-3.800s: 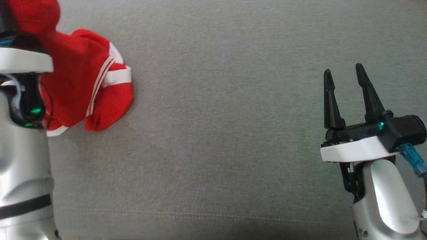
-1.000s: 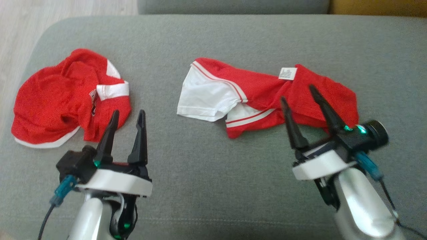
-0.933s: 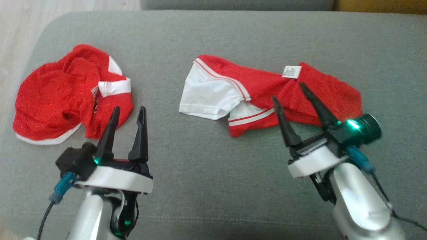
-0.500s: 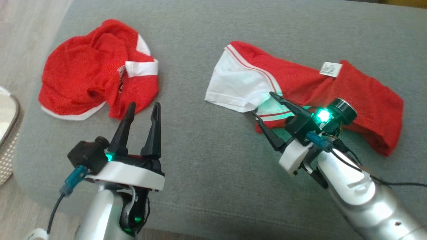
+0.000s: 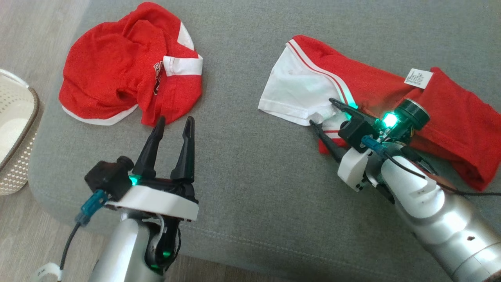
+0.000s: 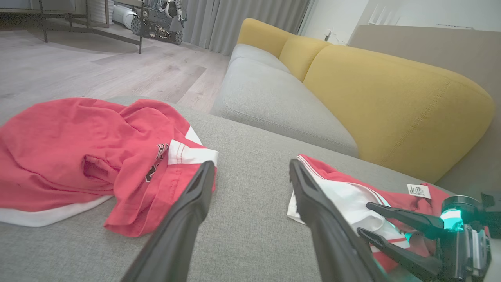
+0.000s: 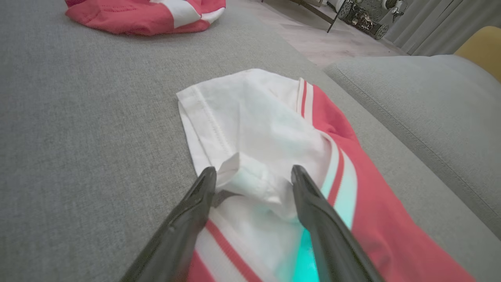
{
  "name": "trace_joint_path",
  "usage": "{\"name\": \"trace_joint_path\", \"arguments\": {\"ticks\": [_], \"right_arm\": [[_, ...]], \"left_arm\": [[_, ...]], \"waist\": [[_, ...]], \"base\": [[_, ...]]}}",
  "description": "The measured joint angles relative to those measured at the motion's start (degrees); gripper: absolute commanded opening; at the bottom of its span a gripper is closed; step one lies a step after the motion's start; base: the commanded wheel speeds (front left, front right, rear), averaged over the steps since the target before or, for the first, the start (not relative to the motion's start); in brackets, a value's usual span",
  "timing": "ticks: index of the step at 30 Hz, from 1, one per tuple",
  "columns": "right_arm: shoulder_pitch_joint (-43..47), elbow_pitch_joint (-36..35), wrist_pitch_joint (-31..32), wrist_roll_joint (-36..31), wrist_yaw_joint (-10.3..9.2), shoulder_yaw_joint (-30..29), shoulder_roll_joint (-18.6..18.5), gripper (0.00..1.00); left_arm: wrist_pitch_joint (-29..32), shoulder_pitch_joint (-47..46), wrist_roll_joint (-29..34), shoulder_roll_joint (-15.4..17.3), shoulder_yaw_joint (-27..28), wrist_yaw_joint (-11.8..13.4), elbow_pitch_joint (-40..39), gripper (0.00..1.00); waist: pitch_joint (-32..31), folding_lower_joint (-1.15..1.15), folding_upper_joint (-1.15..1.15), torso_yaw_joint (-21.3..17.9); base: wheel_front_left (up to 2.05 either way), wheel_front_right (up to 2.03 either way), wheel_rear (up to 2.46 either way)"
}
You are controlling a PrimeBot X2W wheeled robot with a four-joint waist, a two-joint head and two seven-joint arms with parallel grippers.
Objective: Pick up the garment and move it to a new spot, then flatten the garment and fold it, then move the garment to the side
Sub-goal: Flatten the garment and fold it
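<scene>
The garment (image 5: 375, 86), red with a white sleeve and a white tag, lies stretched out on the right of the grey sofa seat (image 5: 242, 164). My right gripper (image 5: 321, 112) is open and turned sideways at the sleeve's lower corner. In the right wrist view the right gripper (image 7: 253, 172) has a raised fold of the white sleeve (image 7: 254, 129) between its fingers, and the jaws stand apart around it. My left gripper (image 5: 175, 121) is open and empty above the seat. In the left wrist view the left gripper (image 6: 251, 166) points at bare cushion between the two garments.
A second, crumpled red garment (image 5: 129, 66) lies at the seat's back left, just beyond my left fingertips. A white perforated basket (image 5: 15, 129) stands on the wood floor off the seat's left edge. A yellow sofa back (image 6: 391, 102) and another grey cushion (image 6: 274, 98) lie beyond.
The head camera has shifted. My right gripper has come down from over the red cloth to the white sleeve's corner and turned sideways. The left gripper has come down and opened.
</scene>
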Motion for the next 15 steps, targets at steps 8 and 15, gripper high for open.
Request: {"name": "trace_joint_path", "arguments": {"ticks": [8, 15], "right_arm": [[-1.69, -1.10, -2.24, 2.76, 0.00, -2.27, 1.64, 0.00], [-3.97, -4.03, -1.30, 6.84, 0.00, -9.01, 1.02, 0.00]], "left_arm": [[0.01, -0.85, -0.56, -0.02, -0.52, 0.08, 0.38, 1.00], [0.00, -0.84, -0.58, -0.03, -0.68, 0.16, 0.66, 1.00]], "waist": [[-0.26, 0.00, 0.00, -0.41], [-1.13, 0.00, 0.00, -1.81]], "base": [[0.00, 0.00, 0.00], [0.00, 0.00, 0.00]]}}
